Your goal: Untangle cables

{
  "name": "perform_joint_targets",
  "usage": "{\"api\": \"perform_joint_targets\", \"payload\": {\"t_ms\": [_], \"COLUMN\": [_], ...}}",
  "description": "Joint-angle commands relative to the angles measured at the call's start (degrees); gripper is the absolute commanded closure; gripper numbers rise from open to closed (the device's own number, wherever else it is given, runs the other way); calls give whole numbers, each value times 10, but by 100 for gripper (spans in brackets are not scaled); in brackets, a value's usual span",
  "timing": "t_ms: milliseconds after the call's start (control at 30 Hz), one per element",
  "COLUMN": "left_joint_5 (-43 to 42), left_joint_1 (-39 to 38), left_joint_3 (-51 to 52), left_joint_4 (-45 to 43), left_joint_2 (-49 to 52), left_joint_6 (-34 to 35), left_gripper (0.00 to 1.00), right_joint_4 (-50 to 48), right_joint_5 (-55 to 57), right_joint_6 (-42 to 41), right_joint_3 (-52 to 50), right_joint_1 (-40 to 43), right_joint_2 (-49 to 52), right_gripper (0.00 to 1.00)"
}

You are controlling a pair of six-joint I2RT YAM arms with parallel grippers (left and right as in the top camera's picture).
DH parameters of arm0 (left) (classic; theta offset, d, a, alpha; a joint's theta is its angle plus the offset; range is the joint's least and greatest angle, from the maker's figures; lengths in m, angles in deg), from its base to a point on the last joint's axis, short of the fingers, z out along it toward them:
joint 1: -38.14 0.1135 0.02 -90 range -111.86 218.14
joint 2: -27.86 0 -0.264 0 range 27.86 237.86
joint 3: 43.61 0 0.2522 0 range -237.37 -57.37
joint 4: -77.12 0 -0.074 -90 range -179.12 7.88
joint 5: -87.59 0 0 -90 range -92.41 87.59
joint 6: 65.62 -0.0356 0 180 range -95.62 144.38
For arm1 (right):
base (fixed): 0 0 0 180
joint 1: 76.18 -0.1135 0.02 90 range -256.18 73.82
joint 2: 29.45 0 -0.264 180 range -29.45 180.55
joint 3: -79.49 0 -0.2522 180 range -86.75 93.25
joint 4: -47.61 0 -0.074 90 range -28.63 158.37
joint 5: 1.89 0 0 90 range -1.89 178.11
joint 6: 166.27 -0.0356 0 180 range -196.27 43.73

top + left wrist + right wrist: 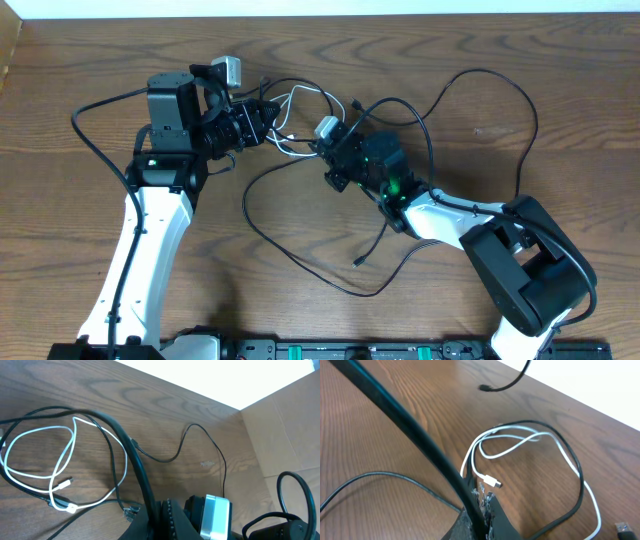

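Observation:
The white cable (pixel 297 94) lies in loops between the two arms, and a long black cable (pixel 479 70) sprawls around it over the wooden table (pixel 560 60). My left gripper (pixel 270 122) is shut on the black cable (pixel 131 452), which runs up out of its jaws. The white loops (pixel 30 460) and a white plug (pixel 63 482) lie just right of it. My right gripper (pixel 320 150) is shut on the black cable (pixel 410 430) too. A white plug (pixel 491 481) rests at its fingertips (pixel 487 502), and the white cable (pixel 520 442) loops beyond them.
The right arm's silver camera (pixel 215 516) sits very close to my left jaws. A black plug end (pixel 358 262) lies toward the near edge of the table, another (pixel 485 387) at the far side. A cardboard wall (pixel 290 425) stands at the table's edge.

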Motion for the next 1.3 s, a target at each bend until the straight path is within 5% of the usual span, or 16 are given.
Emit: {"api": "perform_joint_targets", "payload": {"t_ms": [0, 100, 233, 267, 667, 1267], "left_joint_5": [-1, -1, 12, 23, 146, 205], "left_joint_1": [0, 0, 0, 0, 0, 0], "left_joint_3": [-11, -11, -11, -11, -11, -11], "left_joint_4": [4, 5, 16, 24, 132, 230], "left_joint_2": [-2, -2, -2, -2, -2, -2], "left_joint_6": [-1, -1, -4, -3, -3, -3], "left_gripper": [92, 91, 25, 19, 14, 14], "right_joint_4": [-5, -8, -9, -9, 1, -1], "right_joint_5": [7, 20, 20, 21, 117, 123], "right_joint_6": [-16, -52, -58, -58, -63, -49], "right_joint_3": [0, 1, 1, 1, 1, 29], "right_joint_1": [-1, 13, 35, 42, 171, 442], "right_joint_2": [-11, -43, -104, -123, -336, -442], "right_gripper": [99, 99, 99, 99, 99, 99]}}
